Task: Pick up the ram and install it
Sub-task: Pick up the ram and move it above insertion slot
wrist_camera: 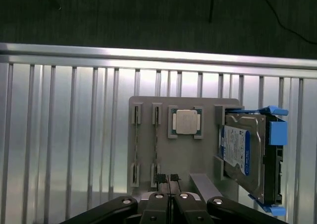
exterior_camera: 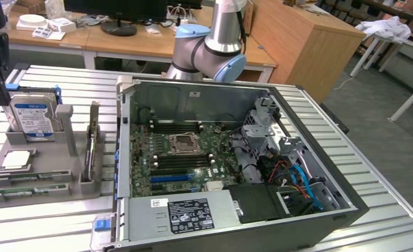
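Gripper [wrist_camera: 167, 178]: fingertips [wrist_camera: 159, 178] pressed together, nothing visible between them. It hangs over the grey holder tray [wrist_camera: 203, 159], at the tray edge nearest the camera.

The ram [wrist_camera: 156, 144]: seated on edge in its tray slot, a thin line seen from above, both ends in small grey brackets. The closed tips hang well above its near-end bracket, not touching it. A second stick [wrist_camera: 136, 144] stands parallel, one slot further out, with a narrow channel between the two.

On the ram's other side lies a square processor [wrist_camera: 186, 122] flat in its pocket. Beyond that the hard drive [wrist_camera: 237, 149] stands on edge, blue rails overhanging the tray edge.

The tray rests on a slatted metal table [wrist_camera: 64, 135]. There are bare slats on the stick side, and the table's rail [wrist_camera: 158, 55] is past the tray's far edge.

Exterior view: tray [exterior_camera: 49, 163] at the exterior view's left and an open computer case [exterior_camera: 346, 205] at the right, close by. The motherboard [exterior_camera: 185, 152] is exposed, hemmed by the case walls, a drive cage and cables on the right. The arm [exterior_camera: 216, 47] is mounted behind the case.
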`<state>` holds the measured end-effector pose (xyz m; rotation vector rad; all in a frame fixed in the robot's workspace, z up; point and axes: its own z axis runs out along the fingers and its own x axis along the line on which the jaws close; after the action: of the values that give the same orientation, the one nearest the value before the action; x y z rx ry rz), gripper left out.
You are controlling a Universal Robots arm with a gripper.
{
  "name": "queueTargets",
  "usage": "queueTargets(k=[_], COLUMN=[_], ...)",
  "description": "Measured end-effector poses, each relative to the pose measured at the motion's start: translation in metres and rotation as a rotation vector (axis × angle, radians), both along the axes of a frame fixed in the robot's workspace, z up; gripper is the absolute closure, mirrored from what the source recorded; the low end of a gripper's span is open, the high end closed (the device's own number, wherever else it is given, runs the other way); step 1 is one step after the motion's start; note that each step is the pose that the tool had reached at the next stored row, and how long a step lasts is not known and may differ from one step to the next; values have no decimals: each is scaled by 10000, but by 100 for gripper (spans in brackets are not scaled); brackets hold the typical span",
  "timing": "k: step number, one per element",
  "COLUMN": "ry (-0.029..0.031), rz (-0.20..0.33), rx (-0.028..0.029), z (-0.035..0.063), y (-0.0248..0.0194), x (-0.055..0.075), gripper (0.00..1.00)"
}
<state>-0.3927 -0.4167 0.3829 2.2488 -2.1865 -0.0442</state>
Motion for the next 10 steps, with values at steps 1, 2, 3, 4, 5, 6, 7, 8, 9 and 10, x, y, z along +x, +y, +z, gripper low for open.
queueTargets(k=[1, 2, 3, 4, 5, 6, 7, 8, 9, 10], ry=[0, 0, 1, 2, 2, 0, 0, 0, 0, 0], rz=[0, 0, 1, 0, 0, 0, 1, 0, 0, 0], rx=[0, -1, -1, -1, -1, 0, 0, 0, 0, -1], z=[-4, -7, -10, -11, -13, -15, -16, -16, -17, -17], y=[0, 0, 0, 0, 0, 0, 0, 0, 0, 0], x=[0, 0, 0, 0, 0, 0, 0, 0, 0, 0], gripper=[89, 89, 89, 89, 89, 89, 89, 89, 89, 89])
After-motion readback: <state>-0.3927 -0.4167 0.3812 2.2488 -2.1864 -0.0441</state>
